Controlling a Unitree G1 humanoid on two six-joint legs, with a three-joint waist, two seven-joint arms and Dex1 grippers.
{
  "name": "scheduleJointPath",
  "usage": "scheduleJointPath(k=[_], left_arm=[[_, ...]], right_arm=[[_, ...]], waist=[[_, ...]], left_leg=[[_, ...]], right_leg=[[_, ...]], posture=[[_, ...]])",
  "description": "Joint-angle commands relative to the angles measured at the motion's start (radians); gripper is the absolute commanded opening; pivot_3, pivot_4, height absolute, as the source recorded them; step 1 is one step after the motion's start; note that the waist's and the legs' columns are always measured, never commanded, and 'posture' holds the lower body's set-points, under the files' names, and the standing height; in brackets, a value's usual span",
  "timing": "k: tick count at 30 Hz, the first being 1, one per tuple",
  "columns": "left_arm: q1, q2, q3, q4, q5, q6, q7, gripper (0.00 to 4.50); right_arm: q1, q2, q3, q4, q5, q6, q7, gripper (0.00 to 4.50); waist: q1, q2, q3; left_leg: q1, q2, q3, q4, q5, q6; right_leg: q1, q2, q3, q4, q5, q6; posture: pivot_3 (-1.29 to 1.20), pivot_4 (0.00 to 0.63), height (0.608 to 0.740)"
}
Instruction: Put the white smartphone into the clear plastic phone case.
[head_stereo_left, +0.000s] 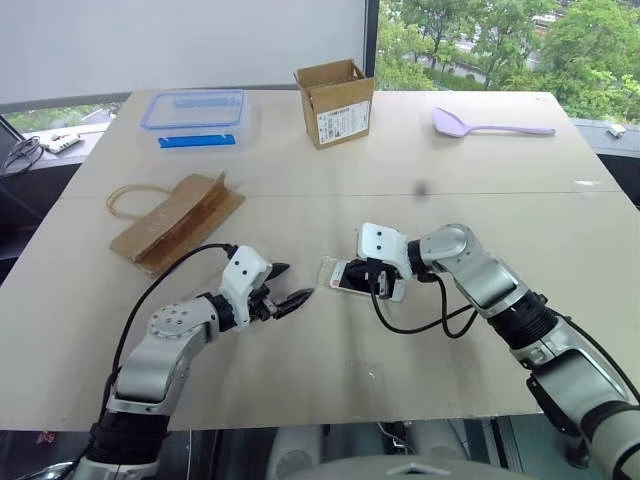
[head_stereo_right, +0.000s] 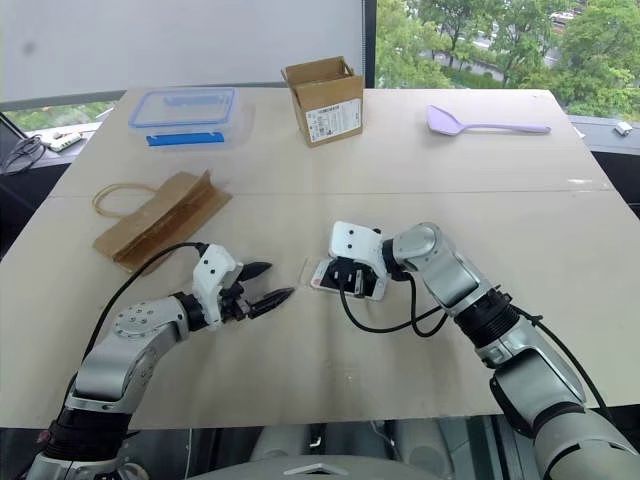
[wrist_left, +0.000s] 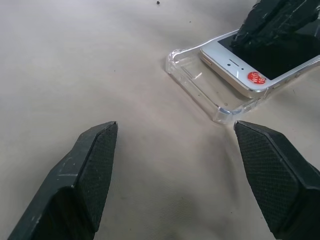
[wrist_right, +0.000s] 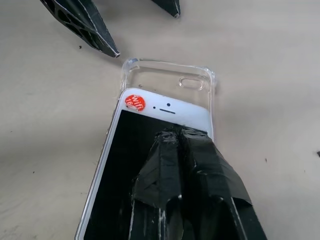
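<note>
From the head camera, the white smartphone lies screen-up near the middle of the table, partly inside the clear plastic phone case, whose empty end sticks out toward the left gripper. That gripper hovers just beside the case with its fingers spread and nothing between them. The right gripper rests on the phone, jaws pressed together. Farther back stand a cardboard box, a clear food box with blue lid, a purple spoon and a brown paper bag.

In the left wrist view, the two black fingers stand wide apart over bare table; ahead, the case holds the phone's white end, which bears a red sticker.

In the right wrist view, the closed fingertips press on the black screen. The phone's top edge sits short of the case's end, leaving the camera cutout uncovered.
</note>
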Motion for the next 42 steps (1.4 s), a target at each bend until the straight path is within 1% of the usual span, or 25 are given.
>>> scheduleJointPath(k=[1, 8, 12, 15, 16, 18, 20, 21, 22, 24, 25, 29, 33, 35, 37, 38, 40, 42], left_arm=[[0.009, 0.018, 0.019, -0.031, -0.018, -0.017, -0.027, 3.82], [0.045, 0.068, 0.045, -0.074, -0.074, -0.011, -0.109, 3.82], [0.057, 0.099, 0.053, -0.085, -0.085, -0.035, -0.154, 3.82], [0.043, 0.109, 0.063, -0.076, -0.099, -0.036, -0.173, 3.82], [0.035, 0.115, 0.065, -0.067, -0.105, -0.035, -0.188, 3.41], [0.031, 0.118, 0.062, -0.071, -0.109, -0.03, -0.196, 2.82], [0.025, 0.117, 0.055, -0.062, -0.102, -0.034, -0.197, 1.82], [0.016, 0.117, 0.05, -0.045, -0.098, -0.039, -0.205, 1.5], [0.009, 0.116, 0.044, -0.034, -0.096, -0.042, -0.21, 0.92], [-0.004, 0.106, 0.026, -0.024, -0.09, -0.044, -0.215, 0.1], [-0.012, 0.102, 0.017, -0.016, -0.085, -0.046, -0.217, 0.04], [-0.044, 0.079, -0.026, 0.004, -0.069, -0.052, -0.214, 0.04], [-0.091, 0.059, -0.065, 0.054, -0.052, -0.062, -0.235, 0.04], [-0.118, 0.047, -0.084, 0.079, -0.043, -0.064, -0.238, 0.04], [-0.162, 0.036, -0.106, 0.132, -0.033, -0.074, -0.26, 0.04], [-0.18, 0.03, -0.118, 0.154, -0.026, -0.08, -0.27, 0.04], [-0.209, 0.022, -0.136, 0.194, -0.013, -0.095, -0.288, 0.04], [-0.25, 0.016, -0.151, 0.247, -0.003, -0.108, -0.312, 0.04]], right_arm=[[0.05, 0.004, 0.111, 0.109, -0.066, 0.006, 0.041, 0.09], [0.052, 0.027, 0.141, 0.183, -0.125, -0.023, 0.058, 0.09], [0.062, 0.018, 0.152, 0.195, -0.15, -0.018, 0.076, 0.09], [0.074, 0.01, 0.152, 0.189, -0.154, -0.005, 0.086, 0.09], [0.078, 0.005, 0.153, 0.184, -0.155, 0.001, 0.092, 0.0], [0.092, -0.014, 0.151, 0.167, -0.156, 0.002, 0.101, 0.0], [0.105, -0.029, 0.151, 0.157, -0.161, 0.009, 0.106, 0.0], [0.108, -0.032, 0.153, 0.158, -0.165, 0.015, 0.105, 0.0], [0.114, -0.036, 0.152, 0.158, -0.168, 0.019, 0.101, 0.0], [0.132, -0.048, 0.141, 0.152, -0.173, 0.017, 0.08, 0.0], [0.138, -0.049, 0.13, 0.152, -0.175, 0.013, 0.062, 0.0], [0.191, -0.078, 0.043, 0.072, -0.135, -0.022, 0.007, 0.0], [0.264, -0.082, -0.142, -0.152, -0.003, -0.013, -0.034, 0.0], [0.29, -0.083, -0.232, -0.288, 0.075, 0.061, -0.046, 0.0], [0.293, -0.1, -0.305, -0.424, 0.13, 0.162, -0.064, 0.0], [0.298, -0.122, -0.329, -0.479, 0.146, 0.199, -0.067, 0.0], [0.307, -0.163, -0.361, -0.56, 0.173, 0.268, -0.076, 0.0], [0.33, -0.22, -0.398, -0.654, 0.206, 0.377, -0.084, 0.0]], waist=[[0.0, 0.0, -0.001], [-0.003, 0.003, -0.01], [0.0, 0.004, -0.017], [0.002, 0.004, -0.021], [0.002, 0.004, -0.023], [0.003, 0.006, -0.024], [0.004, 0.007, -0.027], [0.004, 0.007, -0.029], [0.006, 0.007, -0.03], [0.009, 0.008, -0.031], [0.011, 0.008, -0.033], [0.019, 0.008, -0.037], [0.036, 0.006, -0.034], [0.031, 0.009, -0.026], [0.028, 0.01, -0.021], [0.027, 0.01, -0.017], [0.024, 0.008, -0.012], [0.027, 0.007, -0.009]], left_leg=[[0.0, 0.0, 0.0, 0.0, 0.0, 0.0], [0.003, 0.0, 0.0, -0.001, 0.0, 0.0], [0.007, 0.0, 0.0, -0.003, 0.0, 0.0], [0.013, 0.0, 0.0, -0.007, 0.0, 0.0], [0.014, 0.0, 0.0, -0.008, 0.0, 0.0], [0.014, 0.0, 0.0, -0.008, 0.0, 0.0], [0.014, 0.0, 0.0, -0.008, 0.0, 0.0], [0.014, 0.0, 0.0, -0.008, 0.0, 0.0], [0.014, 0.0, 0.0, -0.008, 0.0, 0.0], [0.014, -0.001, 0.0, -0.008, 0.0, 0.0], [0.014, 0.0, 0.0, -0.008, 0.0, 0.0], [0.014, -0.001, 0.0, -0.008, 0.0, -0.001], [0.012, -0.001, 0.0, -0.008, -0.001, -0.001], [0.009, -0.001, 0.0, -0.008, 0.0, -0.001], [-0.001, -0.002, -0.001, -0.007, 0.0, 0.0], [-0.004, -0.002, -0.001, -0.006, 0.0, 0.0], [-0.005, -0.002, 0.001, -0.006, 0.0, 0.0], [-0.005, -0.001, 0.001, -0.007, 0.0, 0.0]], right_leg=[[0.0, 0.0, 0.0, 0.0, 0.0, 0.0], [0.002, 0.0, 0.0, 0.0, 0.0, 0.0], [0.003, -0.001, 0.001, 0.0, -0.003, 0.001], [0.006, -0.003, 0.002, -0.001, -0.005, 0.0], [0.007, -0.003, 0.002, -0.001, -0.005, -0.001], [0.006, -0.003, 0.002, -0.001, -0.005, -0.001], [0.007, -0.004, 0.002, -0.001, -0.005, -0.001], [0.007, -0.004, 0.002, -0.001, -0.006, -0.001], [0.007, -0.004, 0.002, -0.002, -0.006, -0.001], [0.007, -0.004, 0.002, -0.002, -0.006, -0.001], [0.007, -0.004, 0.002, -0.002, -0.006, -0.001], [0.007, -0.005, 0.002, -0.003, -0.006, -0.001], [0.008, -0.008, 0.001, -0.005, -0.006, -0.001], [0.005, -0.009, 0.001, -0.006, -0.006, 0.0], [-0.003, -0.007, 0.0, -0.005, -0.005, -0.001], [-0.006, -0.005, 0.001, -0.003, -0.003, -0.004], [-0.007, -0.002, 0.001, -0.003, -0.002, -0.003], [-0.007, 0.001, 0.0, -0.004, -0.001, -0.002]], posture=[[0.0, 0.15, 0.74], [0.0, 0.15, 0.74], [0.0, 0.15, 0.74], [0.0, 0.15, 0.74], [0.0, 0.15, 0.74], [0.0, 0.15, 0.74], [0.0, 0.15, 0.74], [0.0, 0.15, 0.74], [0.0, 0.15, 0.74], [0.0, 0.15, 0.74], [0.0, 0.15, 0.74], [0.0, 0.15, 0.74], [0.0, 0.15, 0.74], [0.0, 0.15, 0.74], [0.0, 0.15, 0.74], [0.0, 0.15, 0.74], [0.0, 0.15, 0.74], [0.0, 0.15, 0.74]])
